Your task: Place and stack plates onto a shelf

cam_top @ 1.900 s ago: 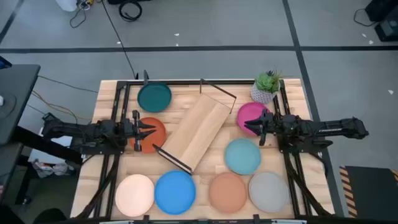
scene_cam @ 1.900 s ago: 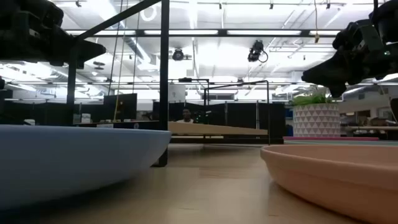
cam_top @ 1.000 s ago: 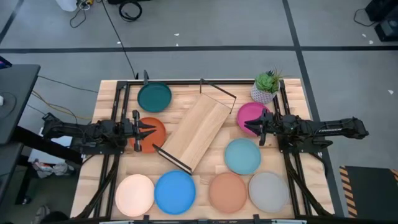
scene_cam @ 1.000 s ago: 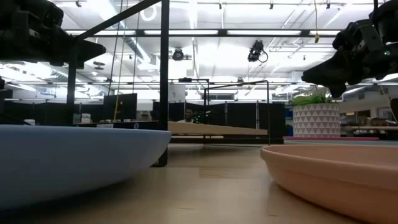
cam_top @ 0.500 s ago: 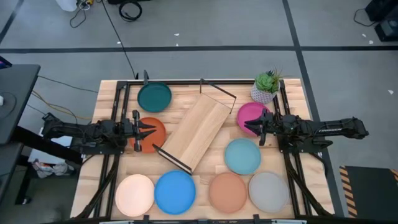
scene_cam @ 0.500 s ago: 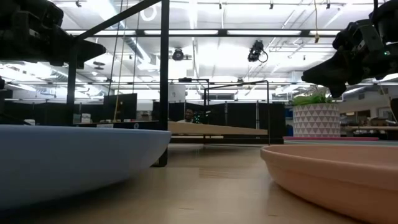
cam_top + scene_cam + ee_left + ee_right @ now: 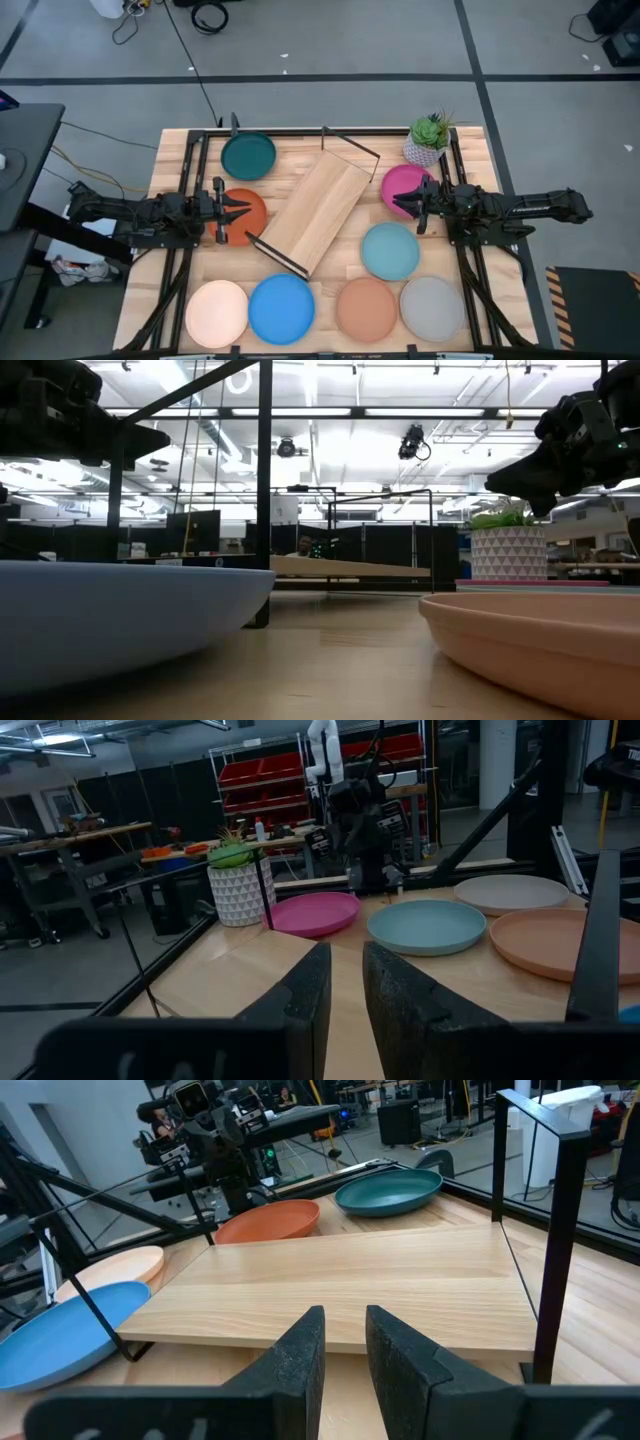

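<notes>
Plates all lie on the worktop (image 7: 330,255) around the empty, slanted shelf (image 7: 312,214), and we see both sets of fingers, left (image 7: 228,211) and right (image 7: 408,198), nearly closed on nothing, so a shallow rim could slip from a thin pinch.

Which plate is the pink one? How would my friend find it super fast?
Find the little potted plant at the table's far right corner in the high view. Right beside it, between the plant and the wooden shelf, lies the magenta plate, partly under the right gripper. It is the only pink plate; its neighbour, the pale blue plate, is much cooler in colour.
</notes>
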